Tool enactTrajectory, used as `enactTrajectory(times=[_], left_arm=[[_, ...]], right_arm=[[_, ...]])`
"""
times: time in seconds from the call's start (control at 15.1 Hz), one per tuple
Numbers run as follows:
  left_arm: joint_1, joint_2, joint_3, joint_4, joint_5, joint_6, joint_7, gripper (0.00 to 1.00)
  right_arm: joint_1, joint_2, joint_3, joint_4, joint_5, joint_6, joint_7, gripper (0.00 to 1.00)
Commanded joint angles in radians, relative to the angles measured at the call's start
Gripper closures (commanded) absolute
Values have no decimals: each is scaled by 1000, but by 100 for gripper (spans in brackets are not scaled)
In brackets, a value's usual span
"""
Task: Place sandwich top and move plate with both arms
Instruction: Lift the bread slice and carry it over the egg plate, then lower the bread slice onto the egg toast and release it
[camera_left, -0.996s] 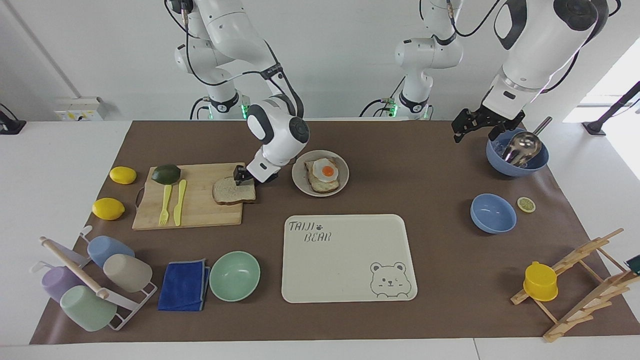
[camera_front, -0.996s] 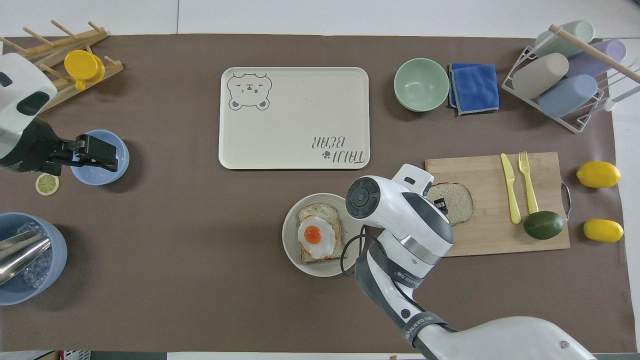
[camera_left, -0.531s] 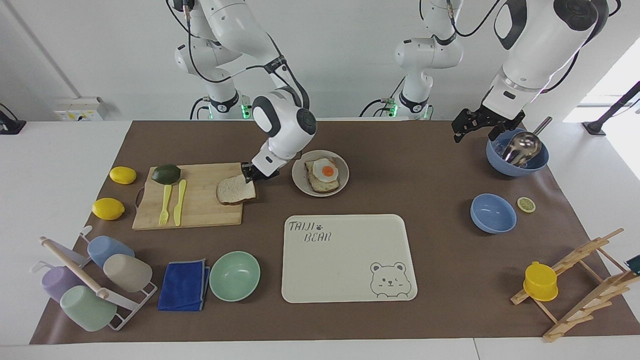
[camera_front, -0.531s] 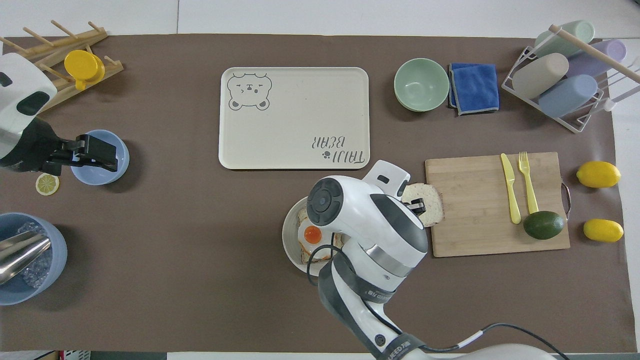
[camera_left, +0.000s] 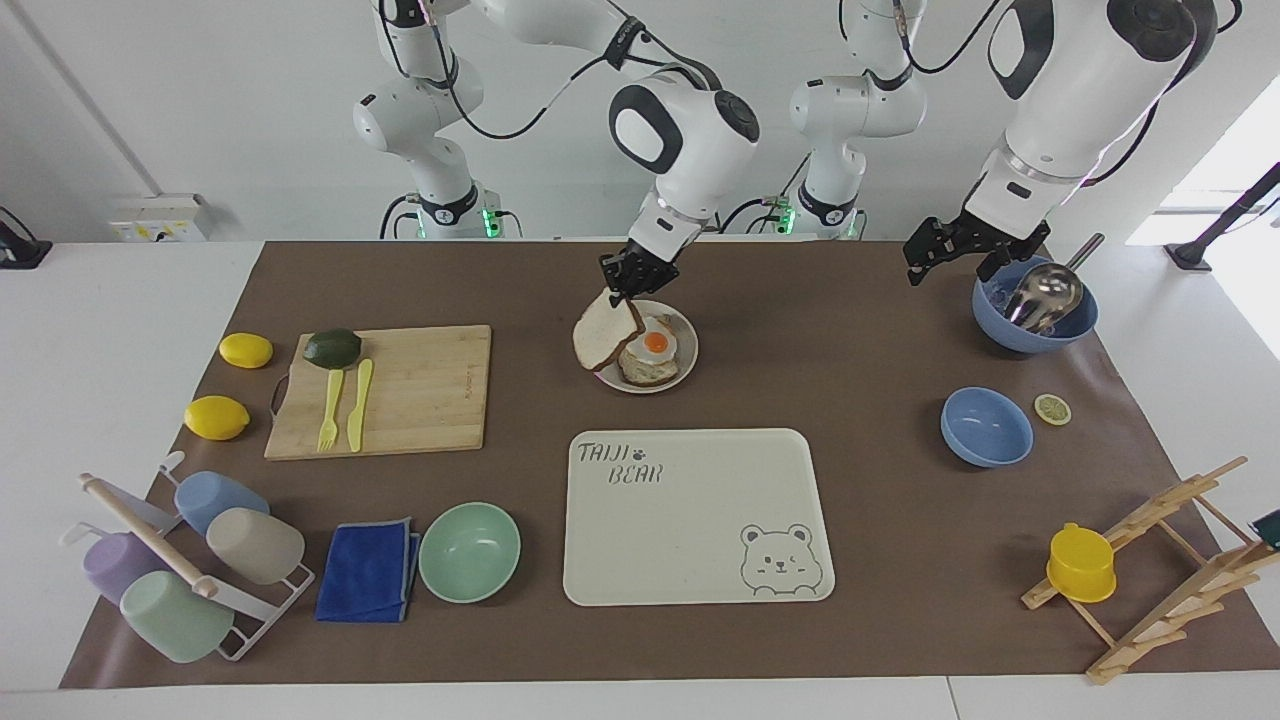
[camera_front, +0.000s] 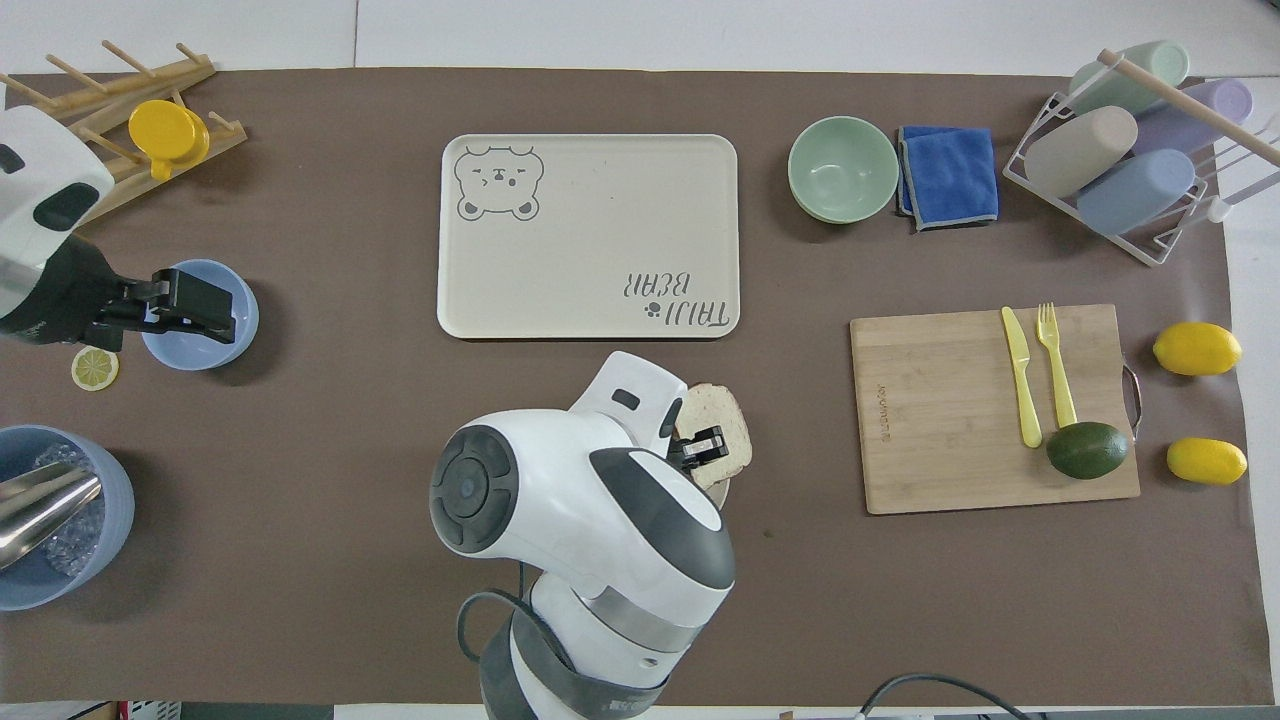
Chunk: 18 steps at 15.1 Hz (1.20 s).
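1. The right claw (camera_left: 628, 287), in the upper middle of the facing view, is clamped on the top edge of the sandwich top (camera_left: 606, 334), which hangs tilted in the air.
2. The slice hangs over the rim of the plate (camera_left: 688, 358), just above centre in that view, partly covering the egg toast (camera_left: 652, 354) on it.
3. In the overhead view the right arm's wrist hides most of the plate; only the bread (camera_front: 718, 432) shows at the claw.
4. The left claw (camera_left: 950, 252), at the upper right of the facing view, waits with fingers spread wide, above the desk (camera_left: 820, 330) beside the blue bowl with a ladle (camera_left: 1036, 306).
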Motion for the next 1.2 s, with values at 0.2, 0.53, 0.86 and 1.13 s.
enactTrajectory(times=[0.2,0.53,0.86,1.13], left_arm=[[9,-26,-3,-25,-3,3,-9,0],[9,-26,-3,-25,-3,3,-9,0],[9,-26,-3,-25,-3,3,-9,0],[9,-26,-3,-25,-4,3,-9,0]], right_arm=[[45,71,2,-33,19,95,107,100],[42,71,2,-15,12,61,104,100],[44,73,2,1,-20,-14,52,100],[34,57,5,-68,5,87,83,100]])
